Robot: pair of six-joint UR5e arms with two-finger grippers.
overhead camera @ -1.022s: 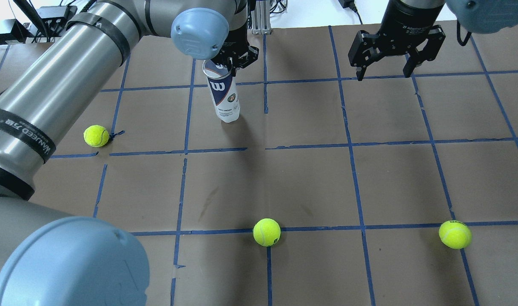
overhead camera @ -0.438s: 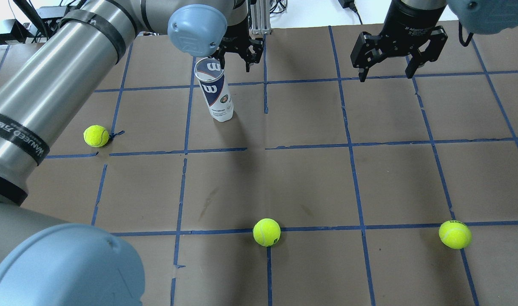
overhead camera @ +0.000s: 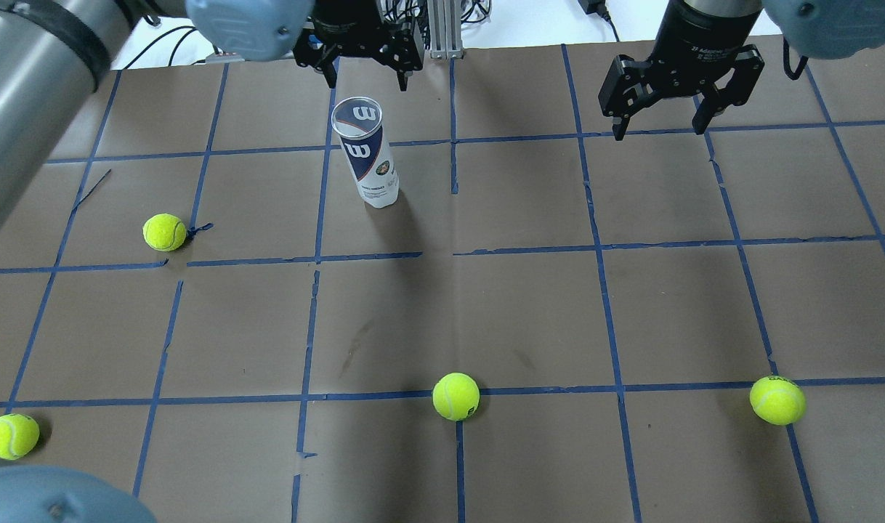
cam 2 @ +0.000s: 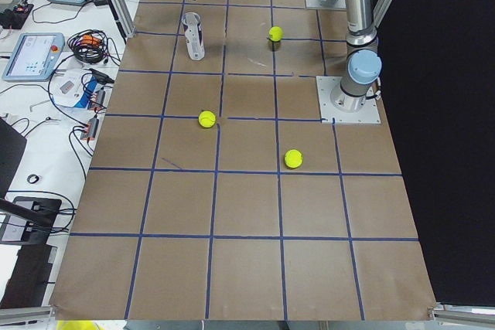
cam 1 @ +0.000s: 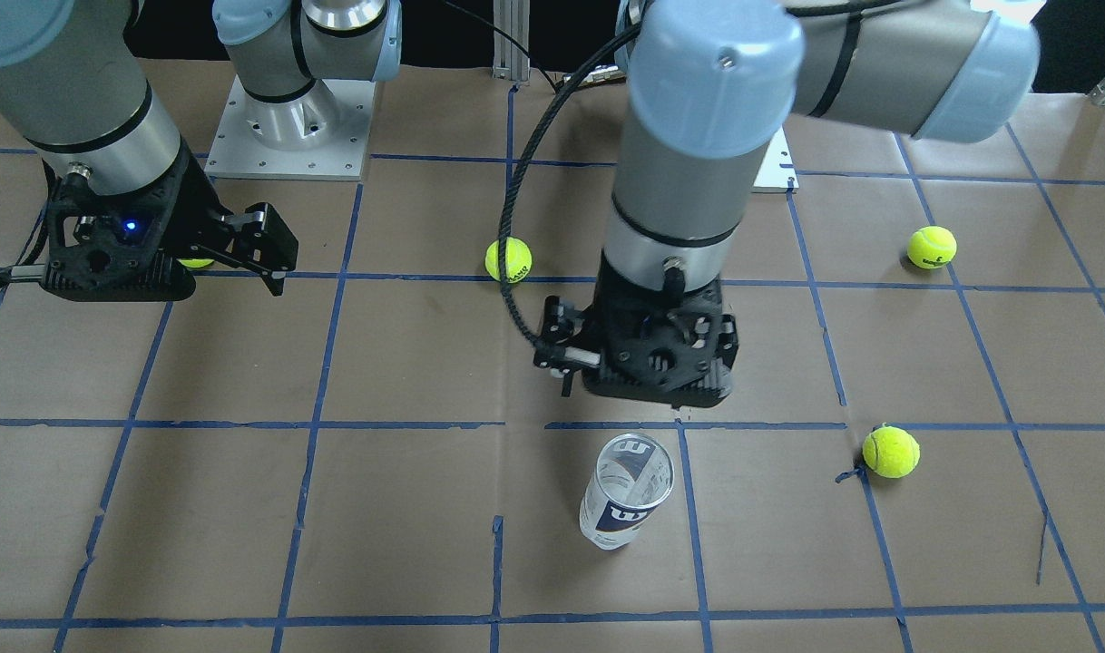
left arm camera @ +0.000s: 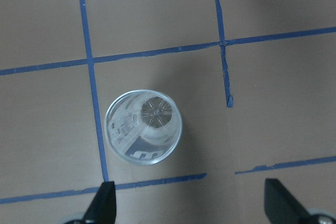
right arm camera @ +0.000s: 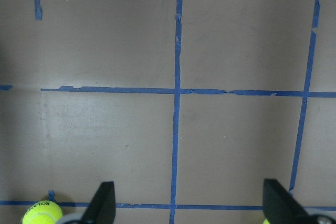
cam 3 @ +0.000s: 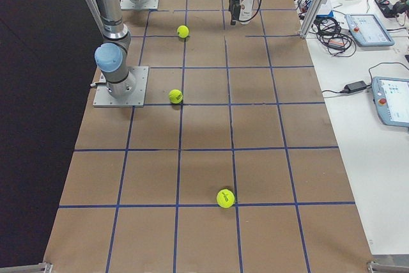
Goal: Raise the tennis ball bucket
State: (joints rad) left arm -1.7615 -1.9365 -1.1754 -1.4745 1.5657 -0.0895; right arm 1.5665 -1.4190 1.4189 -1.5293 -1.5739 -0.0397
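tennis ball bucket (overhead camera: 366, 156): nearest ball (overhead camera: 164, 232) well apart at 8 o'clock. axis upright, mouth up. left gripper (overhead camera: 366, 69) at 12 o'clock, right gripper (overhead camera: 659, 127): both spread, empty.

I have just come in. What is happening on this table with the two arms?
The tennis ball bucket stands upright and empty on the table, its open end up. The left hand hangs open above it, a little toward the robot, and touches nothing, so the bucket is not lifted. The right hand is also open and hangs far off to the side. Four tennis balls lie scattered around.
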